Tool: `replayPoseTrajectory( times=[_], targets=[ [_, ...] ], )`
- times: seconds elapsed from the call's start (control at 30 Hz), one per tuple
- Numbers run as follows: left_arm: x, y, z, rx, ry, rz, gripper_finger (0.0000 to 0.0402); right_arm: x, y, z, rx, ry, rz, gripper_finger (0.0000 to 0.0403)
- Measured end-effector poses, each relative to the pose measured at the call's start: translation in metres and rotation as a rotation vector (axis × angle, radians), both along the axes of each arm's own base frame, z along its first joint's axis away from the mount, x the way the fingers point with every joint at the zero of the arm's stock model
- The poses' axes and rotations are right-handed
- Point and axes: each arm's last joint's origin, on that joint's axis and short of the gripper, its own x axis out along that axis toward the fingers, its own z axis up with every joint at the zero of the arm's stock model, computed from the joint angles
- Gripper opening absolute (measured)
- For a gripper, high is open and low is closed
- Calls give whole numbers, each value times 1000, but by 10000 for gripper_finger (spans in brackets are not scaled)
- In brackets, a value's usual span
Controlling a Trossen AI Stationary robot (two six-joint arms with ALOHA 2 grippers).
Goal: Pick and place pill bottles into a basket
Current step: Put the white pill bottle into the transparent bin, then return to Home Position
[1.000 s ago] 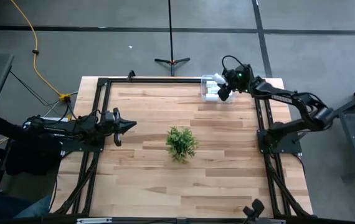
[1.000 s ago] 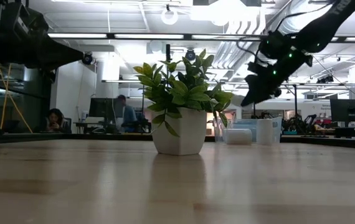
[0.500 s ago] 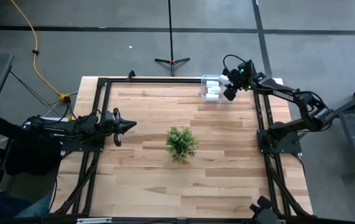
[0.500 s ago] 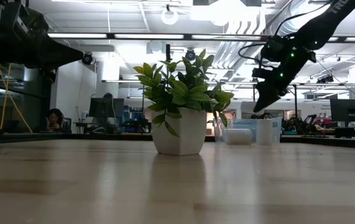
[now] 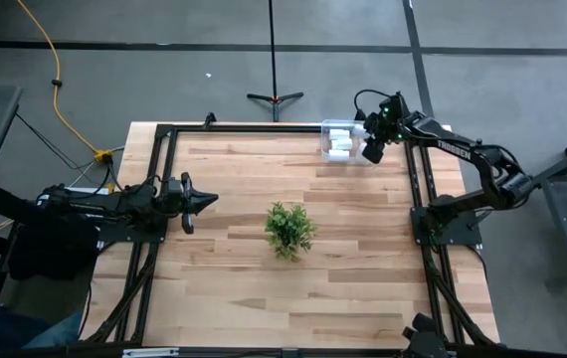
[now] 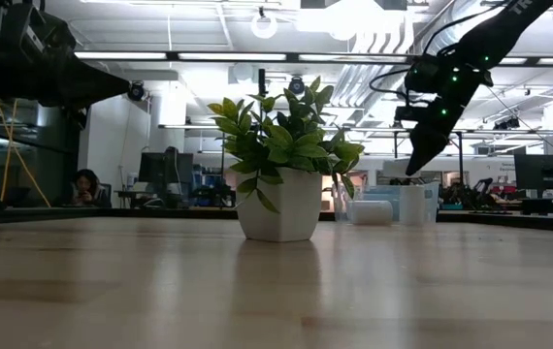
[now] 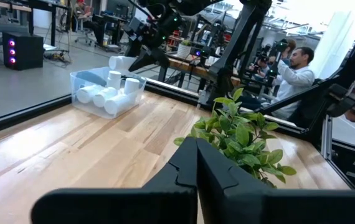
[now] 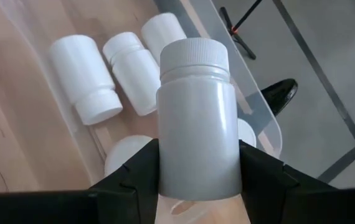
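The clear basket (image 5: pixel 326 129) stands at the table's far right and holds several white pill bottles (image 8: pixel 84 78), some lying on their sides. It also shows in the left wrist view (image 7: pixel 84 84). My right gripper (image 5: pixel 371 151) hangs over the basket's right end, pointing steeply down (image 6: pixel 415 167), shut on one more white pill bottle (image 8: pixel 196 112). My left gripper (image 5: pixel 202 199) waits shut and empty near the table's left edge, its fingers closed together in its wrist view (image 7: pixel 193 155). My right gripper pinches the bottle's smooth body (image 8: pixel 196 171), at the end away from the cap, between its two fingers (image 8: pixel 134 168). The fingers come from above, slanting down, and lie along the bottle. The capped end (image 8: pixel 194 56) points away from the gripper toward the basket; the bottle is lifted clear.
A small green potted plant (image 5: pixel 289 228) in a white pot (image 6: pixel 278 206) stands mid-table, between the two arms. A black frame (image 5: pixel 164 134) runs along the table's edges. Bare wood lies around the plant.
My right gripper has carried the bottle a little toward the table's right edge, over the basket's right end, and has tipped from a slant to pointing more steeply down. It stays shut on the bottle.
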Motion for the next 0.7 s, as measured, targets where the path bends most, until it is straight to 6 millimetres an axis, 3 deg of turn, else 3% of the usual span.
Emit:
replayPoseTrajectory(
  times=[0.33,0.5,0.7],
  targets=[
    [0,0,0,-3,-1,-14,22,-2,-1,0,-28,44,-40,208],
    [0,0,0,-22,-4,-14,41,-1,-1,0,-23,30,-29,208],
    [1,-1,-2,-20,18,-16,22,-1,-1,0,-27,28,-31,207]
  ],
)
